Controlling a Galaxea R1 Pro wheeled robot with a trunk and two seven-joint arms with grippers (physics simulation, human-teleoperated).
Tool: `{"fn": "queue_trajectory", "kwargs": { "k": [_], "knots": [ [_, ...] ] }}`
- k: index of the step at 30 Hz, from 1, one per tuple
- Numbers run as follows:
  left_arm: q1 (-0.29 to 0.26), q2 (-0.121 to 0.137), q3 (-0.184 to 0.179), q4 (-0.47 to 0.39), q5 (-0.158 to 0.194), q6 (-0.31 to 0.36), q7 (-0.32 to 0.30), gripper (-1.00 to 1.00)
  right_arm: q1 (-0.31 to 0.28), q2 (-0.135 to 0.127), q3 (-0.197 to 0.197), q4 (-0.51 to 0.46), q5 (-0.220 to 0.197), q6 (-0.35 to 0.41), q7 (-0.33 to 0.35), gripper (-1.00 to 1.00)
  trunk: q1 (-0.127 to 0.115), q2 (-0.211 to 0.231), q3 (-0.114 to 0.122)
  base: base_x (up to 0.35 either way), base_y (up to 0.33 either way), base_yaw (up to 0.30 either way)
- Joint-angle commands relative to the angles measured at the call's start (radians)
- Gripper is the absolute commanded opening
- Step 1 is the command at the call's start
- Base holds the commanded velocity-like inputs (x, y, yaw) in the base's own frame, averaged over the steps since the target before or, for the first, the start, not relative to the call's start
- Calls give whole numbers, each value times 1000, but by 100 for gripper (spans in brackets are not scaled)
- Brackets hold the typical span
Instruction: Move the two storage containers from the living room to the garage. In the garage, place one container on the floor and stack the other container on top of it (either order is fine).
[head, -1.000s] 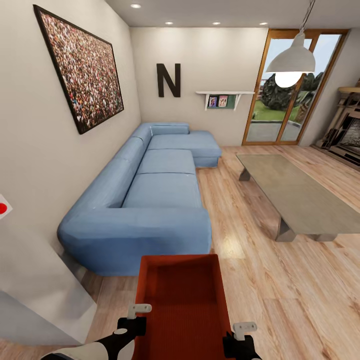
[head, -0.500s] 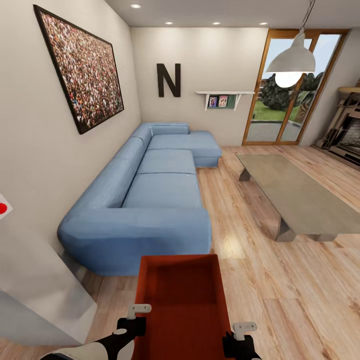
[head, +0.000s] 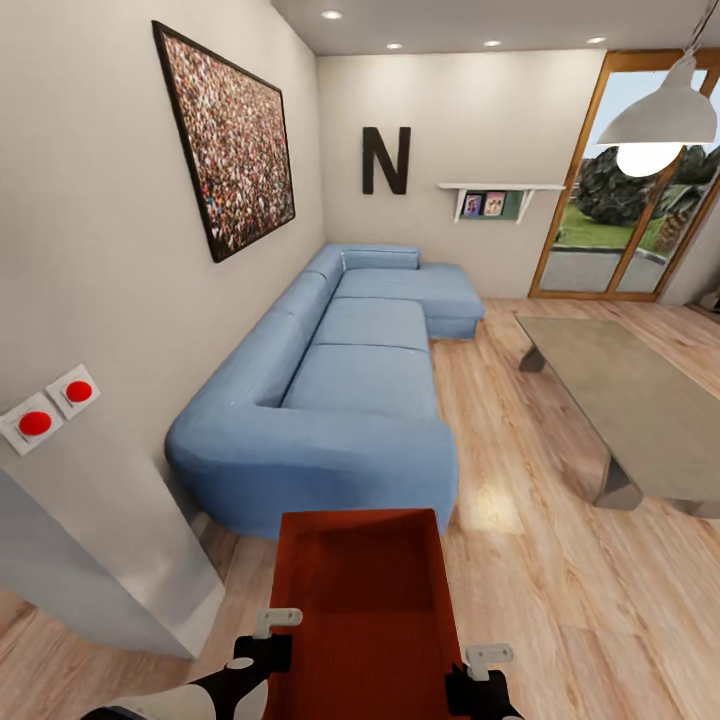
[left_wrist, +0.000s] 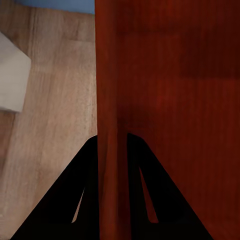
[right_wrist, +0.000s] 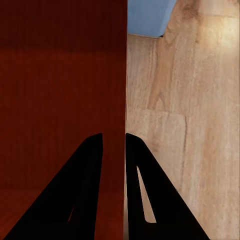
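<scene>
both pincers, left pincer (left_wrist: 112, 145) and right pincer (right_wrist: 114, 142), clamp opposite walls of the empty orange-red storage container (head: 360, 600).

A home's living room: blue sofa (head: 340, 400), low table (head: 640, 400) (wood-plank floor (head: 560, 560)).

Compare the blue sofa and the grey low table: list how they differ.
The blue L-shaped fabric sofa is soft and cushioned; the grey low table is a hard flat slab on angled legs. The sofa sits against the wall under the framed picture; the table stands out in the open room. The sofa bends into an L; the table is a plain rectangle. Both rest on the light wood-plank floor.
</scene>
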Motion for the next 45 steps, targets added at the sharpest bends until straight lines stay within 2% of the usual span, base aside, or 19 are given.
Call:
{"fn": "queue_trajectory", "kwargs": {
  "k": [1, 45],
  "knots": [
    [-3, -2, 26, -7, -12, -4, -34, -100, 1, -1, 18, 2, 42, -3, -3, -100, 1, -2, -2, 0, 0, 298],
    [-3, 4, 26, -6, -13, -4, -34, -100, 1, 0, 17, 2, 41, 2, -3, -100, 1, -2, -2, 0, 0, 299]
  ]
}}
